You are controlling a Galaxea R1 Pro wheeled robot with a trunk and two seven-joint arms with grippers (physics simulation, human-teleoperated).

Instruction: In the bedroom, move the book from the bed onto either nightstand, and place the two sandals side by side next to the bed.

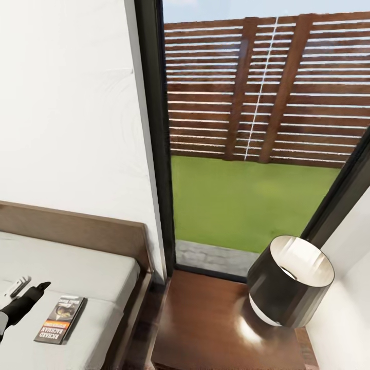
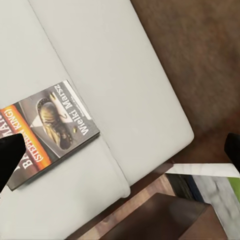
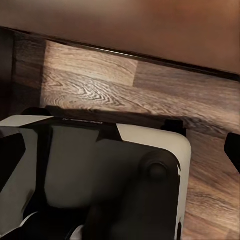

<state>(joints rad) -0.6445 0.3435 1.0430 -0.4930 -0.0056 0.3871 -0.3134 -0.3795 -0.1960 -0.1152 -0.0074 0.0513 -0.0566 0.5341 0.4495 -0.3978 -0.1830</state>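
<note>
Right by the bed:
Book [image 1: 60, 318]: flat on the pale mattress of the bed [image 1: 97, 267], near the side edge — cover reads "RICHARD BACHMAN", with an orange strip.
Left gripper [image 1: 28, 292]: hovering just beside the book, fingers spread apart, holding nothing.
Right gripper [image 3: 120, 150]: dark fingertips at the frame edges, set wide over plank floor.
Nightstand [image 1: 205, 324]: beside the bed, below the window [image 1: 246, 128] — a dark lamp [image 1: 289, 280] takes its far right, the rest bare.

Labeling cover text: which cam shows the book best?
Left wrist view: the book is large, its cover picture and lettering readable, one corner behind a dark finger. Head view shows it small on the bed. Right wrist view faces wood floor.
</note>
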